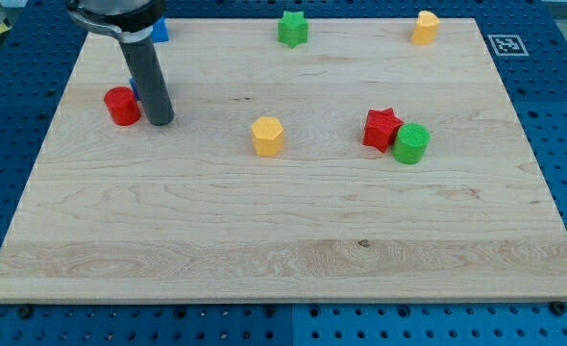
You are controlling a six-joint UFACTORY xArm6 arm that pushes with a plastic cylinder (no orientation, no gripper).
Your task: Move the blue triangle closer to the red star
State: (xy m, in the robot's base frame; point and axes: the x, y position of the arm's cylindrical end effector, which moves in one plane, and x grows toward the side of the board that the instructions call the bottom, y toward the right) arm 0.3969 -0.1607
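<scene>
Two blocks flank your tip (160, 121) far left: red cylinder (122, 106) left, a mostly hidden blue block (135, 91) behind, not yet lined up for pushing toward the red star (382, 128); your tip holds nothing

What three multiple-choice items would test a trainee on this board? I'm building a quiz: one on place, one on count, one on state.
1. Where is my tip?
A. beside the red cylinder
B. beside the red star
C. at the board's bottom edge

2. How many yellow blocks show?
A. one
B. two
C. three

3. The green cylinder and the red star are:
A. far apart
B. stacked
C. side by side, apparently touching

Answers: 1 A, the rod ends just right of it. 2 B, a yellow block mid-board and another yellow block at top right. 3 C, no gap shows.
</scene>
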